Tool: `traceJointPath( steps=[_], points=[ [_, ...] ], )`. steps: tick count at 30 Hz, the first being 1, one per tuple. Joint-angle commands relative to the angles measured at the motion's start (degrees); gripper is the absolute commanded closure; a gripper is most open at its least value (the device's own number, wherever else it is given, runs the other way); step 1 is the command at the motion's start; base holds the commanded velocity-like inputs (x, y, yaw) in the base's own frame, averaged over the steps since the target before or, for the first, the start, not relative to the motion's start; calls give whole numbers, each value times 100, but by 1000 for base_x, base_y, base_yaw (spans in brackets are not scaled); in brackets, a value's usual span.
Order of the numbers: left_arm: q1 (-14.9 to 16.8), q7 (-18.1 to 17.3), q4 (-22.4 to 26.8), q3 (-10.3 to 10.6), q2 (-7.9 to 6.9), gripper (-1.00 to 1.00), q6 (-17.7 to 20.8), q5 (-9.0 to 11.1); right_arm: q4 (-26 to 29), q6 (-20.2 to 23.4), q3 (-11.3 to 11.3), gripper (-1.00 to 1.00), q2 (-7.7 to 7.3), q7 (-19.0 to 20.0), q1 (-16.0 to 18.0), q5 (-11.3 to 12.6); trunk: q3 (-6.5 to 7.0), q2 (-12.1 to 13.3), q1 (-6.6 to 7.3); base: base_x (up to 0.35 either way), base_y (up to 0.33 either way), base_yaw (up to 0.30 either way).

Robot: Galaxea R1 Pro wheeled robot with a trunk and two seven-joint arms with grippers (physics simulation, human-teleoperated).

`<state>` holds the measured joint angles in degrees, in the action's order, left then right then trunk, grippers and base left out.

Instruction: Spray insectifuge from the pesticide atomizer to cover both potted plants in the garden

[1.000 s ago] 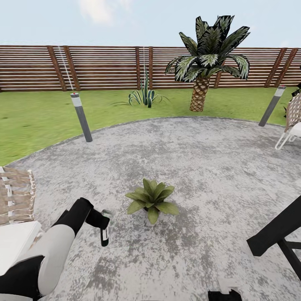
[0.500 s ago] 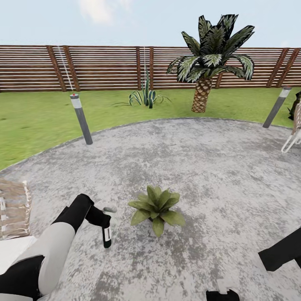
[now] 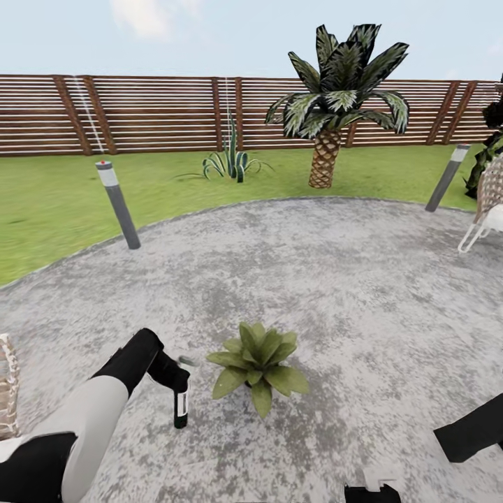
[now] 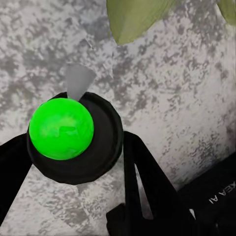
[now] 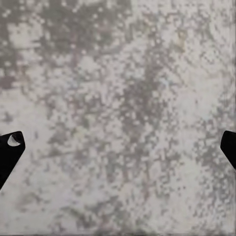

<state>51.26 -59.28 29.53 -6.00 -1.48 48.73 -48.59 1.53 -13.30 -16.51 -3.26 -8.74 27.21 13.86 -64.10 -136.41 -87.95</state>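
We hold the atomizer [image 3: 181, 408] beside the plant [image 3: 257, 365].
Our left gripper [image 4: 93, 162] grips it tight; our right gripper [image 5: 118, 147] is wide open, empty. Next, we should aim at the leaves and spray.

Head view: high vantage, facing forward and down across the grey paving [image 3: 335, 279] toward the slat fence [image 3: 154, 112]. Left wrist view: close, looking down past the atomizer [image 4: 73, 137] onto the paving [image 4: 172, 98], leaf of the potted plant [image 4: 132, 17] shared with the head view [image 3: 257, 363]. Right wrist view: close, straight down on paving [image 5: 118, 118].
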Motion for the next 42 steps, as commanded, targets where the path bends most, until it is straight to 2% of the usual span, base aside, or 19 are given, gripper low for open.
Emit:
traceJointPath(
  steps=[1,3,4,6,12,21,24,25,26,27,30,32,36,39,41,42],
  points=[
    [0,-176,10,94,1,100,17,-76,-3,-14,-47,-100,-3,-12,3,53,-5,-2,1,2,0,-279],
    [-6,-276,-1,367,-35,100,21,-73,-3,-17,-46,-100,-6,-13,3,54,-5,-2,1,1,0,-129],
    [-80,-309,-371,476,-91,100,22,-72,-3,-22,-45,-100,-20,-13,3,42,-5,-2,1,0,0,-7],
    [-98,-303,-881,486,-80,100,14,-110,-3,-23,-45,-100,-34,-13,3,37,-5,-2,1,0,0,-2],
    [-99,-303,-897,486,-87,100,22,-112,-3,-22,-48,-100,-34,-13,-3,29,-5,-2,1,8,0,0],
    [-92,-303,-843,489,-38,100,26,-113,-3,-14,-54,-100,-21,-13,-22,29,-5,-2,1,177,0,0],
    [-70,-308,-857,489,-79,100,20,-110,-3,-14,-54,-100,-17,-13,-23,29,-5,-2,1,9,0,0],
    [-39,-334,-883,509,-92,100,21,-146,-3,-14,-54,-100,-17,-13,-23,29,-5,-2,1,1,0,0],
    [-13,-767,-888,817,-97,100,16,-445,-3,-14,-53,-100,-23,-13,-23,36,-5,-2,1,0,0,0],
    [-35,-1059,-860,999,-98,100,15,-628,-3,-16,-54,-100,-24,-13,-23,36,-5,-2,1,0,0,0],
    [-78,-1468,-834,1208,-130,100,-5,-877,-3,-18,-54,-100,-22,-13,-23,31,-5,-2,1,0,0,0],
    [-298,-1540,-824,1245,-164,100,-19,-918,-3,-15,-54,-100,-25,-13,-23,29,-5,-2,1,0,0,0],
    [-383,-1556,-734,1218,-170,100,-13,-923,-3,-22,-52,-100,-24,-13,-23,30,-5,-2,1,0,0,0],
    [-326,-1595,-516,1202,-178,100,14,-924,-3,-23,-54,-100,-23,-13,-23,32,-5,-2,1,0,0,0],
    [-175,-1608,-423,1202,-159,100,24,-919,-3,-25,-52,-100,-27,-13,-23,35,-5,-2,1,0,0,0],
    [3,-1614,-407,1205,-140,100,27,-912,-3,-24,-53,-100,-31,-13,-23,36,-5,-2,1,0,0,0]
  ],
)
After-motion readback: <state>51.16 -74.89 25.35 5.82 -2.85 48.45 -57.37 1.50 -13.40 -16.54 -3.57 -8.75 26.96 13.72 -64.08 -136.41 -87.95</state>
